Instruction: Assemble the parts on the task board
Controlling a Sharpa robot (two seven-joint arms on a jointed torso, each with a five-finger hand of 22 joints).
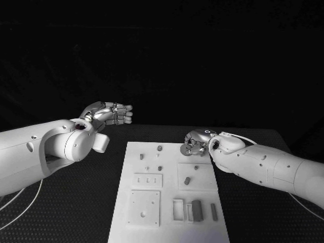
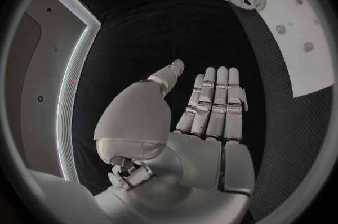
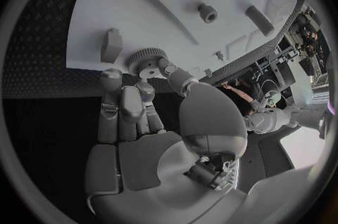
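Board [image 1: 169,202]: white plate on black counter [image 1: 74,212], nearest the camera, carrying small grey parts [image 1: 197,210]. Right hand [image 1: 196,142]: at the board's far edge, fingers [image 3: 123,103] closed around a ridged grey wheel [image 3: 146,59] just above the plate. Left hand [image 1: 107,113]: raised beside the board's far left corner, well apart from the wheel, fingers [image 2: 214,103] straight, side by side, holding nothing.

The board [image 1: 169,202] is lying on the surface [image 1: 74,212], with parts [image 1: 196,210] sitting on it. The right hand [image 1: 195,143] is hovering over the board's far right corner, at a gear [image 3: 146,59]. The left hand [image 1: 107,113] is hanging beyond the board's far left corner.
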